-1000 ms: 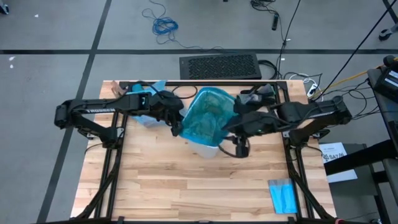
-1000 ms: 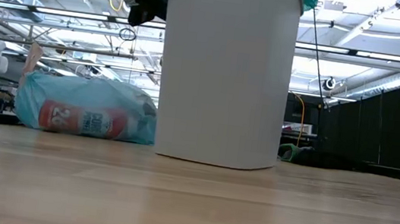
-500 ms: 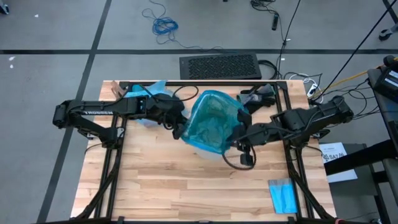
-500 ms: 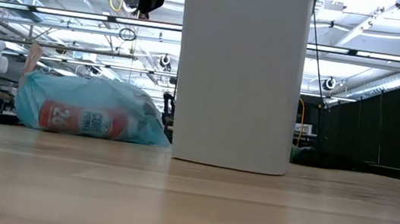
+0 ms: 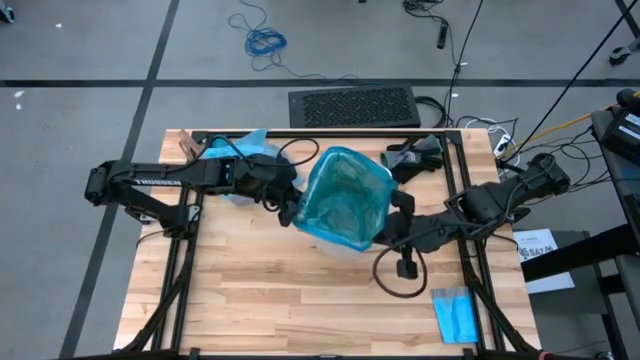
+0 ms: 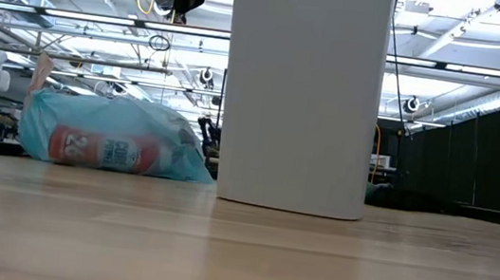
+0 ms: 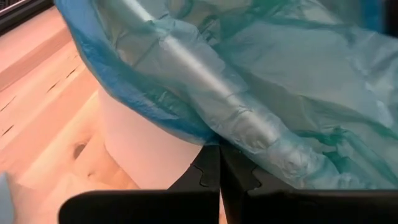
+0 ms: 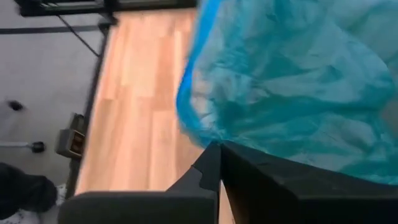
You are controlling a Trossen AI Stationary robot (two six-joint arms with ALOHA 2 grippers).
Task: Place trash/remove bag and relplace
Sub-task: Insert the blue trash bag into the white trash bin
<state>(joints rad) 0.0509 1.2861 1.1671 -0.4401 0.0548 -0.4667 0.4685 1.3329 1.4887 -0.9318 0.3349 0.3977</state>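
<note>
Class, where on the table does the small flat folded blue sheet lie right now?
In the high view the folded blue sheet lies flat near the table's front right corner, apart from the white bin, in front and to the right of the right gripper.

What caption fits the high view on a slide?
Both arms hold the teal bin liner at opposite rim edges, left tool and right tool shut on it, above the white bin.

Two dark, jointed arms, the left arm [image 5: 150, 180] lettered white, a black cable [image 5: 392, 283] looping below the right.
</note>
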